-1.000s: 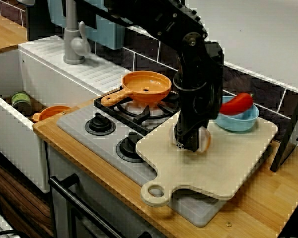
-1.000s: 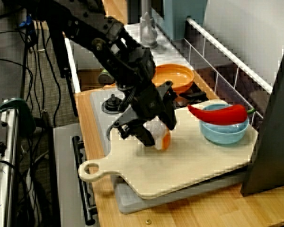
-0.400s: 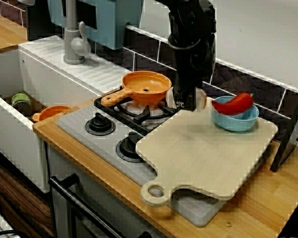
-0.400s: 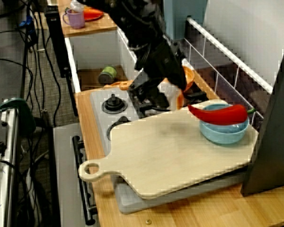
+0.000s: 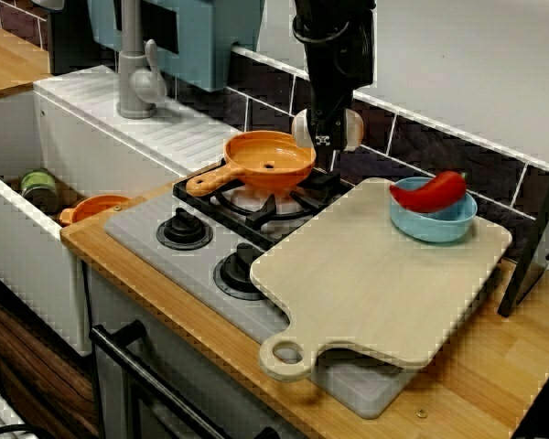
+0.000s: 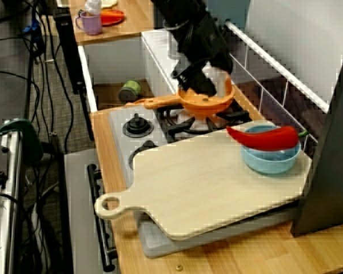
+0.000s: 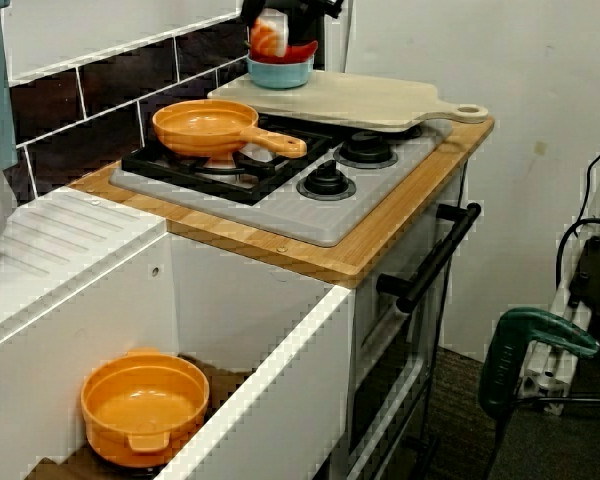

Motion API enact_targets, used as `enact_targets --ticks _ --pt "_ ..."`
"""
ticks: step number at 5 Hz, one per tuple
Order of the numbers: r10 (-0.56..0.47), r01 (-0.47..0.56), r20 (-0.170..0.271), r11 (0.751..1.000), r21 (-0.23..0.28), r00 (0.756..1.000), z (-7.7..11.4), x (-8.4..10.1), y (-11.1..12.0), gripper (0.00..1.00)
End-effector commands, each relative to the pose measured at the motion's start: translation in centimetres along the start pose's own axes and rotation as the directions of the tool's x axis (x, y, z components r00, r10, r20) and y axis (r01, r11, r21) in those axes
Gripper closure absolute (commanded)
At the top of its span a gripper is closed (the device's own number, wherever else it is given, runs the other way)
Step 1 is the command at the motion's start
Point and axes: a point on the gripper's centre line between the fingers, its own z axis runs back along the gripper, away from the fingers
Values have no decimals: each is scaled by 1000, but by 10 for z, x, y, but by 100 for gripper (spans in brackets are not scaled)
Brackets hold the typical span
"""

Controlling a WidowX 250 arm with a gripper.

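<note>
Front view looks down from the near counter edge toward the tiled wall, fairly close, sink (image 5: 27, 256) left, cutting board (image 5: 384, 274) right; board-end view sits higher, facing along the counter toward the sink; sink-end view sits low, facing the opposite way. All three share the hob (image 5: 201, 256) and orange pan (image 5: 270, 160).

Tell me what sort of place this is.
A small kitchen, probably a play or mock-up one: a grey hob with black knobs carrying an orange frying pan, a white sink with a grey tap, and dark wall tiles. The black claw holds a small white and orange object.
</note>
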Motion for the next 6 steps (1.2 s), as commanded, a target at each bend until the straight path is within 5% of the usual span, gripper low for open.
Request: enact_targets --ticks 1,2,6 --pt "167 -167 2 983 80 986 11 -48 63 100" --pt "190 -189 -20 981 52 982 11 -63 70 100" --pt "111 -109 -41 993 39 993 11 -64 27 100"
